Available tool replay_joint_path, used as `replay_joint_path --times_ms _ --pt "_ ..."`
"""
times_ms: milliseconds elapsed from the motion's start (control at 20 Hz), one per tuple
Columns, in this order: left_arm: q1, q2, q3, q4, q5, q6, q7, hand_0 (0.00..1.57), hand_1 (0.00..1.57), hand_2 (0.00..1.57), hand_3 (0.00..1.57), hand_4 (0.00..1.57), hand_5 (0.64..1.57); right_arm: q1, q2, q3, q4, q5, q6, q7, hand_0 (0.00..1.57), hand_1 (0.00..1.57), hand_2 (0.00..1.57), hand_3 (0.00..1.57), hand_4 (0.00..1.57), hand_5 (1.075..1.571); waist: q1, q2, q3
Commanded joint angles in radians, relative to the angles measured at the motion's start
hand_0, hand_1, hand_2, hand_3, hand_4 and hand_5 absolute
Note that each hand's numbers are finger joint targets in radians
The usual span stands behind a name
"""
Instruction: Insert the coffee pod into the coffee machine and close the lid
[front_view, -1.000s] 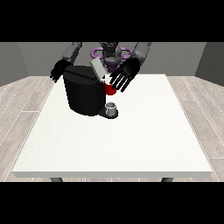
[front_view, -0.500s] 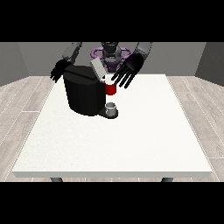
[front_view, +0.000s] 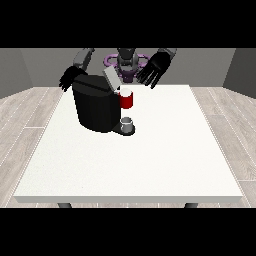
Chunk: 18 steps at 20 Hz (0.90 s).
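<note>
desk (front_view: 150, 165): big white top, coffee machine sits at its far left part
coffee machine (front_view: 95, 105): black, lid (front_view: 111, 78) tilted up, so not closed yet; a red thing at the machine (front_view: 127, 99)
hand at the view's right (front_view: 154, 70): raised beyond the machine, fingers spread, holding nothing
hand at the view's left (front_view: 67, 78): behind the machine, we cannot tell its fingers
grey thing (front_view: 127, 123): on the machine's base, we can't confirm it as the pod
step: we judge lid closing is next; needs a hand brought onto the lid to press it down

A large white desk (front_view: 150, 165) on dark legs (front_view: 64, 205) fills the middle of the room, standing on a pale grey wood-plank floor (front_view: 22, 115), with plain grey walls (front_view: 30, 67) meeting at corners behind under even light.
</note>
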Motion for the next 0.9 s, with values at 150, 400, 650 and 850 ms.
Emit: replay_joint_path --times_ms 150,400,650,850 --pt "0.107 -0.122 0.173 -0.028 0.219 0.008 -0.035 0.0 0.0 0.0 0.0 0.08 1.571 0.093 0.009 -0.023 0.03 -0.011 -0.012 -0.015 0.0 0.0 0.0 0.0 0.39 1.571 0.098 -0.137 -0.0015" --pt "0.253 -0.224 0.251 -0.033 0.343 0.0 -0.059 0.0 0.0 0.0 0.0 0.0 1.571 0.158 -0.003 -0.049 0.024 -0.034 -0.008 0.012 0.0 0.0 0.0 0.0 0.4 1.571 0.148 -0.256 -0.0011" --pt "0.382 -0.283 0.255 -0.079 0.391 0.004 -0.075 0.0 0.0 0.0 0.0 0.19 1.571 0.196 -0.034 -0.034 -0.005 -0.016 0.014 0.012 0.0 0.0 0.0 0.0 0.49 1.571 0.192 -0.325 -0.0005" --pt "0.444 -0.291 0.299 -0.076 0.442 0.011 -0.043 0.0 0.0 0.0 0.0 0.09 1.571 0.19 -0.069 0.019 -0.09 -0.012 0.089 0.066 0.0 0.0 0.0 0.0 0.39 1.571 0.183 -0.378 -0.0009"
